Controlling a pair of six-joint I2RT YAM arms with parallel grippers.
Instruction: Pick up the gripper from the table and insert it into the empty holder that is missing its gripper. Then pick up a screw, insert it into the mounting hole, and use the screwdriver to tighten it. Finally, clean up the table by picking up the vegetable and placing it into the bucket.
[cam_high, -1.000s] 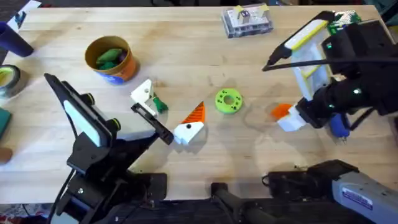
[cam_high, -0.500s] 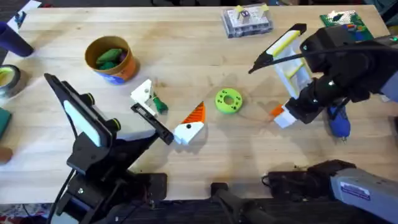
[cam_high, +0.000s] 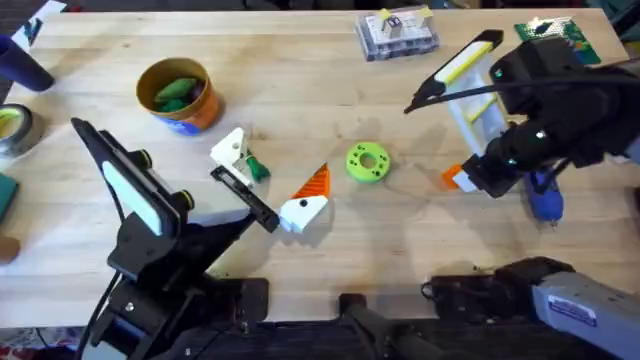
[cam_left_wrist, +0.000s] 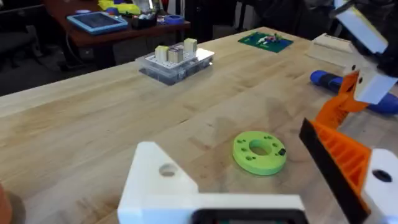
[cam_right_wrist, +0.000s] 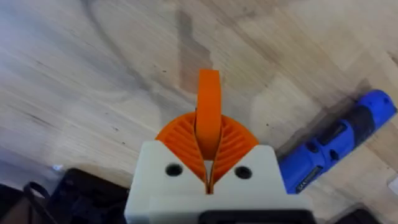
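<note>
Right claw (cam_high: 462, 178) shifted rightward; screwdriver (cam_high: 544, 196) upright-lying.

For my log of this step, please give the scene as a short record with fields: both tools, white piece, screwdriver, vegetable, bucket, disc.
left tool: open, holds nothing
right tool: shut, holding an orange piece, over the table
white piece: by the left tool's bare side; seated or loose, cannot tell
screwdriver: lying on the table beside the right tool
vegetable: on the table, beside the white piece
bucket: upright, green toys inside
disc: flat on the table, between the tools
</note>
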